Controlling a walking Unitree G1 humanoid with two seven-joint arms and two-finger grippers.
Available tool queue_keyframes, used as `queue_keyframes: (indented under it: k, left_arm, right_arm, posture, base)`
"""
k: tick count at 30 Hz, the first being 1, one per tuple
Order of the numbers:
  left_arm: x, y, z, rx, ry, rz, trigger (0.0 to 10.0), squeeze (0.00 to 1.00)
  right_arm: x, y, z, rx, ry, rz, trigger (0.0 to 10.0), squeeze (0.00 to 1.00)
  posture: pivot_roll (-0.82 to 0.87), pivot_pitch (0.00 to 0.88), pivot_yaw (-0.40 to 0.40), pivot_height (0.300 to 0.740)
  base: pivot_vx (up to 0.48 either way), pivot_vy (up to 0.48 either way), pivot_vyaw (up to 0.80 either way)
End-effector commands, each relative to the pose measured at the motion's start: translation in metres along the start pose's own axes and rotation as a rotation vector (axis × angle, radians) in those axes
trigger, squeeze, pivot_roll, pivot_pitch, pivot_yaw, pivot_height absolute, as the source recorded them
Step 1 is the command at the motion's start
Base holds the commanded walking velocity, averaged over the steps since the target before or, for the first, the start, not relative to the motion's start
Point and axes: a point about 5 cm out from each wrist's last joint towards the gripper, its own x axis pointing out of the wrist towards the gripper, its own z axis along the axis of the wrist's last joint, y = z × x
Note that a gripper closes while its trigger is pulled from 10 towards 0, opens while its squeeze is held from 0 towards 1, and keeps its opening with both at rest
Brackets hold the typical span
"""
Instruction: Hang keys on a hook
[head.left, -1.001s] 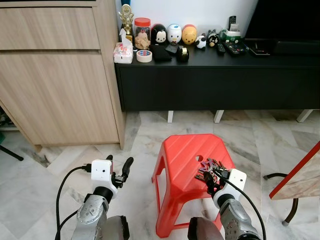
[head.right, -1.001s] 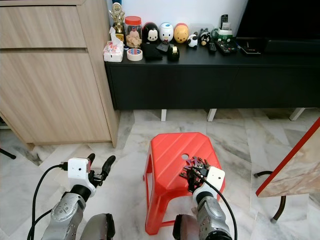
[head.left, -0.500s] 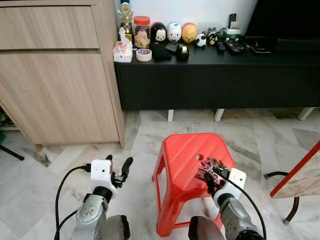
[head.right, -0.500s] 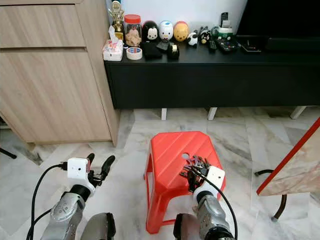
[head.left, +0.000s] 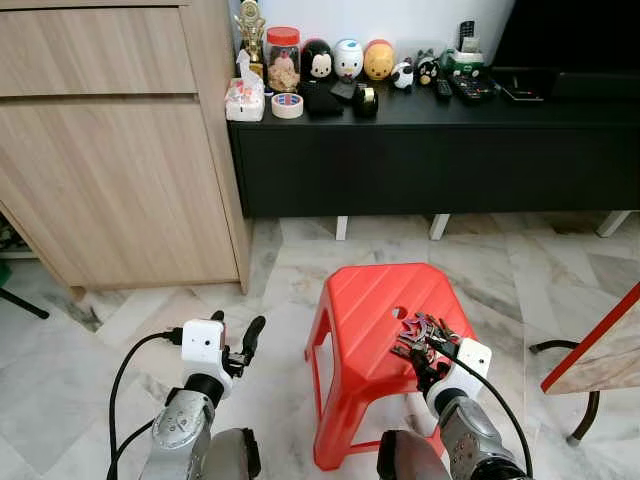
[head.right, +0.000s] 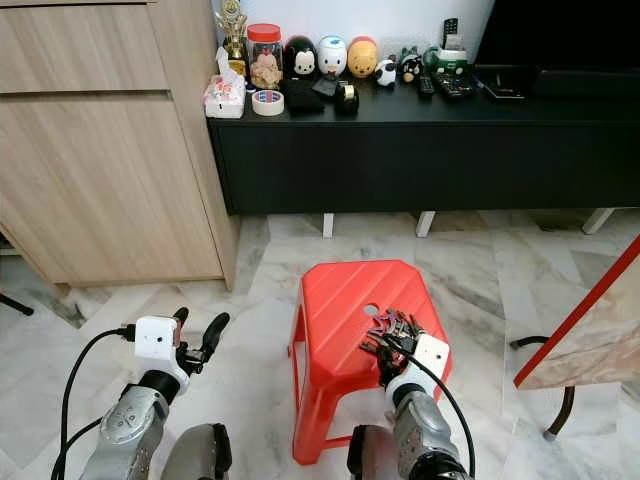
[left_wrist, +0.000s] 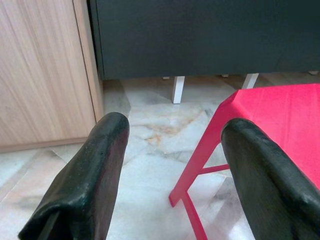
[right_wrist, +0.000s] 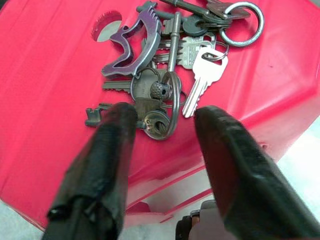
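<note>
One bunch of keys (right_wrist: 170, 75), lying on red stool (head.left: 370, 310). My right gripper (right_wrist: 165, 130) poised just over it, fingers apart, nothing held. Left gripper (left_wrist: 172, 165) likewise spread, idle. Handling, I judge: light, rigid, loose, slippery metal; best grasped by large ring.

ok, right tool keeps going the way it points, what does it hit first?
Most likely the bunch of keys lying on the red stool. The right tool is open, fingers either side of the nearest keys. Depth is unclear, so the fingertips may touch the stool top at about the same moment.
</note>
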Motion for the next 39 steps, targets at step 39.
queue_keyframes:
  k: [39]
  left_arm:
    - [-0.006, 0.001, -0.003, 0.028, 0.023, 0.009, 10.0, 0.0]
  right_arm:
    - [0.003, 0.01, 0.018, -0.039, -0.109, 0.064, 0.0, 0.0]
  posture:
    - [0.06, 0.061, -0.062, 0.589]
  base:
    - [0.0, 0.0, 0.0]
